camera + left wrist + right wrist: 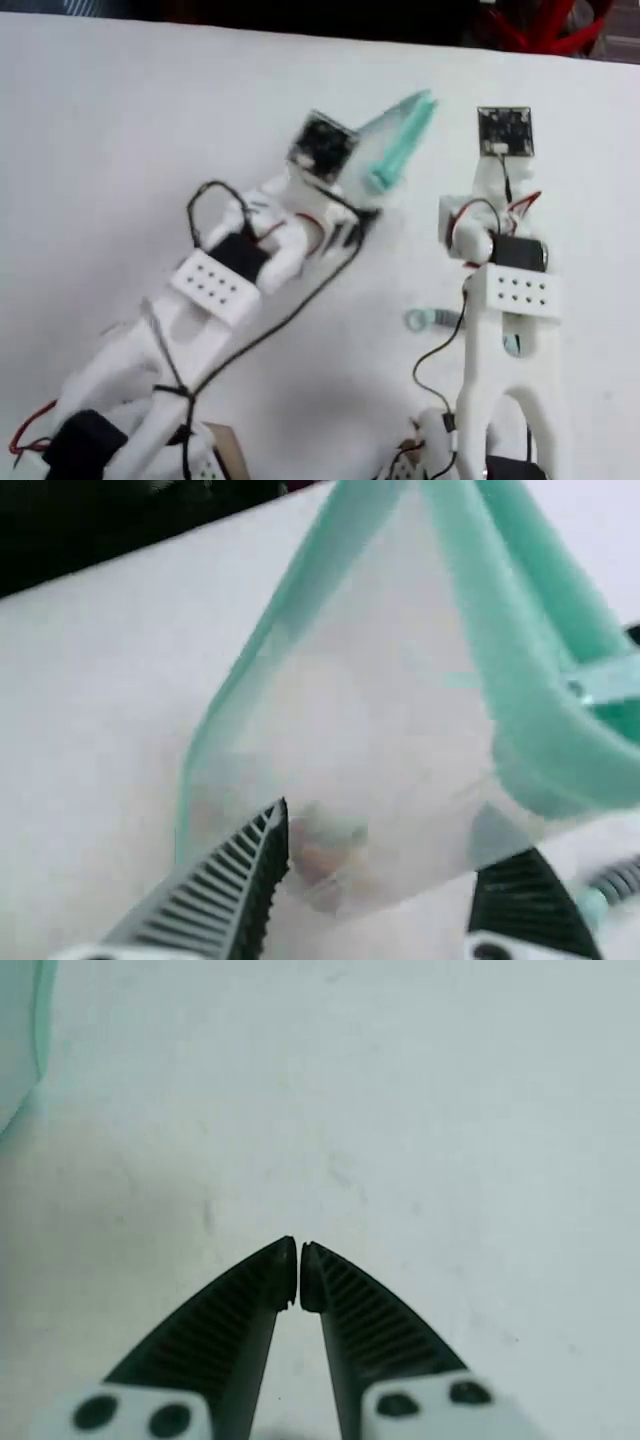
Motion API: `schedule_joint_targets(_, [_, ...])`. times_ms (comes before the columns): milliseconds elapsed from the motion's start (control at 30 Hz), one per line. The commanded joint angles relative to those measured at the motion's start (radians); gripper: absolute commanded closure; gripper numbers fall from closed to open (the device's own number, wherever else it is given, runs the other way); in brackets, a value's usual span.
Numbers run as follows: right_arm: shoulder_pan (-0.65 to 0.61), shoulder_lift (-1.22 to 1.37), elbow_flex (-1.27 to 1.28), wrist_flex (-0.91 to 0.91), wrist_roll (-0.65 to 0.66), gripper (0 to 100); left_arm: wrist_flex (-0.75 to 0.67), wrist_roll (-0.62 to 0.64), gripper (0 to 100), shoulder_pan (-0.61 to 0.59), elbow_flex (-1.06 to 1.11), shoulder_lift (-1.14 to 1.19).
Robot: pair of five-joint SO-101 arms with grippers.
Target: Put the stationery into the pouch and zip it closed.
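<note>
A translucent pouch [397, 143] with teal trim is over the white table, tilted. My left gripper [352, 192] is open at its lower end. In the left wrist view the pouch [380, 710] lies between the two fingers [245, 875] of the gripper [390, 850], and faint shapes of stationery [330, 845] show through its wall. Its teal zipper edge [540, 670] runs along one side. My right gripper [299, 1252] is shut on nothing above bare table, to the right of the pouch. A corner of the pouch [15, 1030] shows in the right wrist view.
A small pale teal ring [418, 319] lies on the table [120, 130] beside the right arm's base section. Black cables [300, 300] trail from both arms near the front edge. A dark edge and red objects [545, 25] lie beyond the table's far side.
</note>
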Motion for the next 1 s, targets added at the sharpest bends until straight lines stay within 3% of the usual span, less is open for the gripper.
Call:
schedule_joint_targets(0, [0.061,0.001,-0.043,0.007,-0.003,98.1,0.212,0.0,70,0.087,-0.107,-0.058])
schedule_joint_targets(133, [0.125,0.001,-0.08,0.044,-0.006,98.1,0.328,-0.117,70,0.208,-0.149,-0.077])
schedule_joint_targets(233, [0.173,0.001,-0.095,0.056,-0.005,98.1,0.388,-0.176,70,0.22,-0.209,-0.136])
schedule_joint_targets(367, [0.189,0.001,-0.092,0.056,0.0,98.1,0.425,-0.183,74,0.076,-0.321,-0.266])
schedule_joint_targets(500, [0.189,0.002,-0.092,0.068,0.002,98.1,0.422,-0.18,80,-0.18,-0.37,-0.389])
schedule_joint_targets(667, [0.189,0.062,-0.098,0.085,0.003,98.1,0.348,-0.175,99,-0.522,-0.216,-0.395])
schedule_joint_targets(700, [0.189,0.097,-0.107,0.084,0.003,98.1,0.328,-0.175,98,-0.559,-0.158,-0.386])
schedule_joint_targets(867, [0.196,0.394,-0.267,0.128,0.002,98.1,0.167,-0.161,98,-0.562,0.164,-0.334])
schedule_joint_targets(967, [0.231,0.561,-0.385,0.186,0.0,98.1,-0.005,-0.066,98,-0.535,0.322,-0.323])
